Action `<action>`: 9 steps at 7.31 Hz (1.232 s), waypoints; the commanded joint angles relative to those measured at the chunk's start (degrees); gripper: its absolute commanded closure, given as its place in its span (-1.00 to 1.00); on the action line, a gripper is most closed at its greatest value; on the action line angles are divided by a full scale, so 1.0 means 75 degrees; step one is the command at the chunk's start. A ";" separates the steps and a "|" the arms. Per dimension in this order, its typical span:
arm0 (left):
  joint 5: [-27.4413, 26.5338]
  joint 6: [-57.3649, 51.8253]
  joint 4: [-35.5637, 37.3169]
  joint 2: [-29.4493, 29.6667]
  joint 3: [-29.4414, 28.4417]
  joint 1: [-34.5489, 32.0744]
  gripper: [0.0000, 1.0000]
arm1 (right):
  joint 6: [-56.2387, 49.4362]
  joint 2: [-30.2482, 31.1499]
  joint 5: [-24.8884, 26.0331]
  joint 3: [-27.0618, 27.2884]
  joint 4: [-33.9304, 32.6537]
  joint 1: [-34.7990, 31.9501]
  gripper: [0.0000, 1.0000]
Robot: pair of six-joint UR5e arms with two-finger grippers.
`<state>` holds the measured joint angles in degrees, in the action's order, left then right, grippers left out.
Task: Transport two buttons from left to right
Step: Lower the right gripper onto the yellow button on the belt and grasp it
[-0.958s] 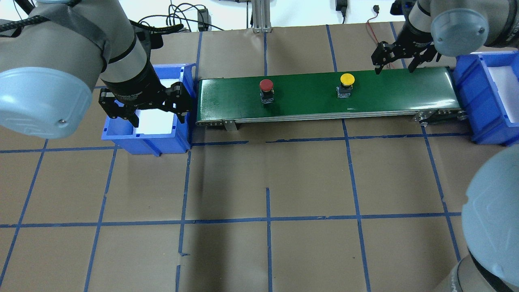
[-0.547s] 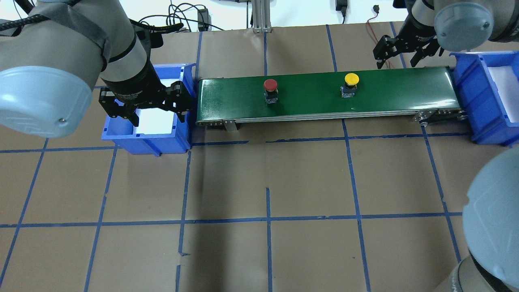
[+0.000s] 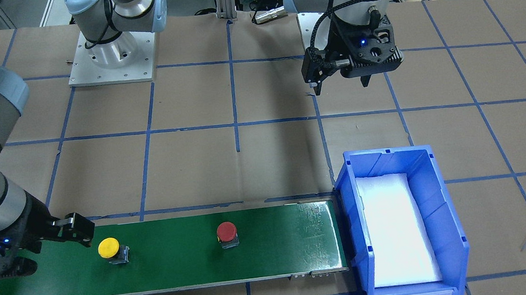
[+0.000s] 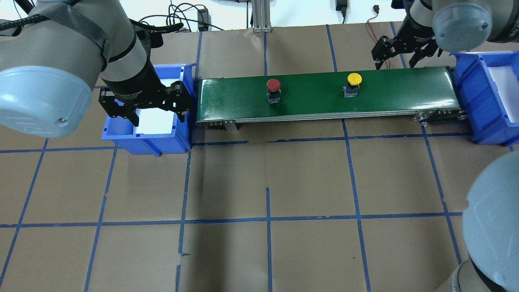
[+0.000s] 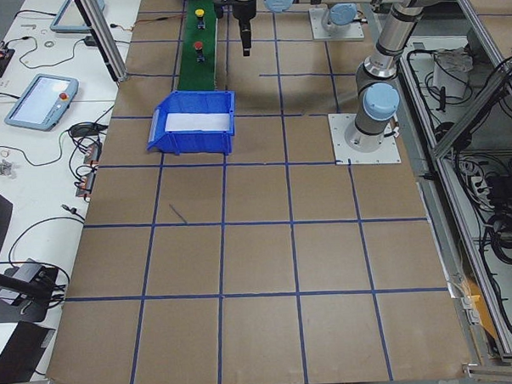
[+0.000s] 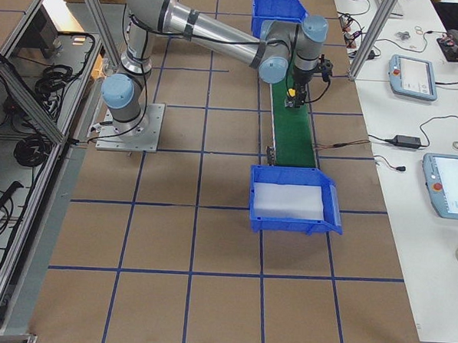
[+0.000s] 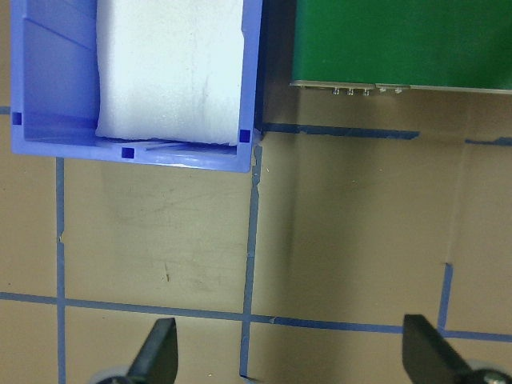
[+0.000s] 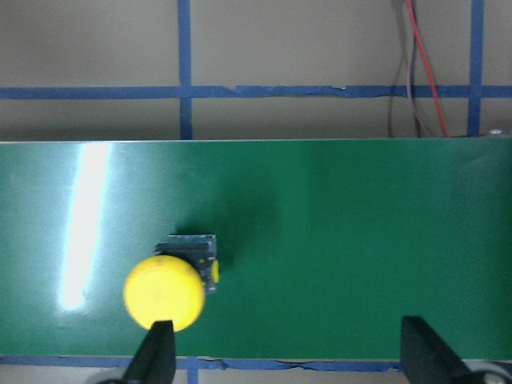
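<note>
The yellow button (image 4: 354, 84) stands on the green belt (image 4: 389, 91) just beside the spread, empty right hand (image 4: 395, 53), the red button (image 4: 273, 90) farther off.

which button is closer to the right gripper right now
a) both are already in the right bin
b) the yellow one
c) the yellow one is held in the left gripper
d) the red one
b: on the green belt the yellow button stands nearer the right gripper than the red button does, and neither is held or in a bin.
</note>
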<state>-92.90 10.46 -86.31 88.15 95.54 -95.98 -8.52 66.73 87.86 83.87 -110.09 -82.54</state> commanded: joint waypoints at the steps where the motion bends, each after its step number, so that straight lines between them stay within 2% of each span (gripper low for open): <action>1: 0.0000 0.0000 0.0000 0.0000 0.0000 0.0000 -1.00 | 0.0011 0.0010 0.0004 0.0219 -0.0040 -0.0326 -0.99; 6: 0.0000 0.0000 0.0000 0.0000 0.0000 0.0000 -1.00 | -0.0377 -0.0670 0.0168 0.0254 -0.0473 -0.0314 -0.98; 7: 0.0000 0.0000 0.0000 0.0000 0.0012 0.0000 -1.00 | -0.0365 -0.0659 0.0215 0.0254 -0.0473 -0.0314 -0.62; 8: 0.0000 0.0000 0.0000 0.0000 0.0000 0.0000 -1.00 | -0.0423 -0.0612 0.0215 0.0208 -0.0473 -0.0291 -0.15; 9: 0.0000 0.0000 0.0000 0.0000 0.0000 0.0000 -1.00 | -0.0423 -0.0589 0.0204 0.0173 -0.0554 -0.0233 -0.01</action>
<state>-92.90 10.46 -86.31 88.15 95.56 -95.98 -11.55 62.09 89.38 85.49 -113.77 -84.69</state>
